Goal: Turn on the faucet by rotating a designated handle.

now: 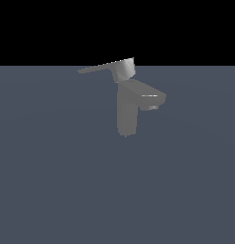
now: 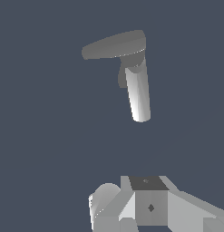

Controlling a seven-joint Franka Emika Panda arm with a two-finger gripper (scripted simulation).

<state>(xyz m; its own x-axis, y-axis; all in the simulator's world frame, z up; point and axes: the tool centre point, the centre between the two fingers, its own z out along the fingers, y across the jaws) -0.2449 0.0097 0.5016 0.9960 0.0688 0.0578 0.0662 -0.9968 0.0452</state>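
Progress so far looks like basically zero. Exterior view shows the matte grey metal faucet (image 1: 127, 114) with its upright rounded-block body standing alone on the flat blue-grey bench (image 1: 52, 190), a bit above the middle of the picture, short blocky spout (image 1: 150, 97) poking toward the exterior view's right. On top sits the long, thin, flat grey lever handle (image 1: 105, 67), tapering to a point toward the exterior view's left, joined to its short cylindrical cap. No arm anywhere in that shot, so nothing is touching the faucet.

Wrist view sees the same faucet (image 2: 137, 90) well apart from the camera, handle (image 2: 114, 45) lying across the top of it. Only some pale grey blocky parts of the end effector (image 2: 145, 206) show at the picture's edge, and the fingertips aren't visible, so I can't tell whether it's spread or pressed together. It's clearly not pinching anything though, since the faucet is well away from it.

So what's left, as I read it: pretty much everything. The arm needs to get close, line up beside the thin lever somewhere along its length, make contact, then sweep it around the cap. Whether the handle already sits off its resting angle I can't judge from these two shots
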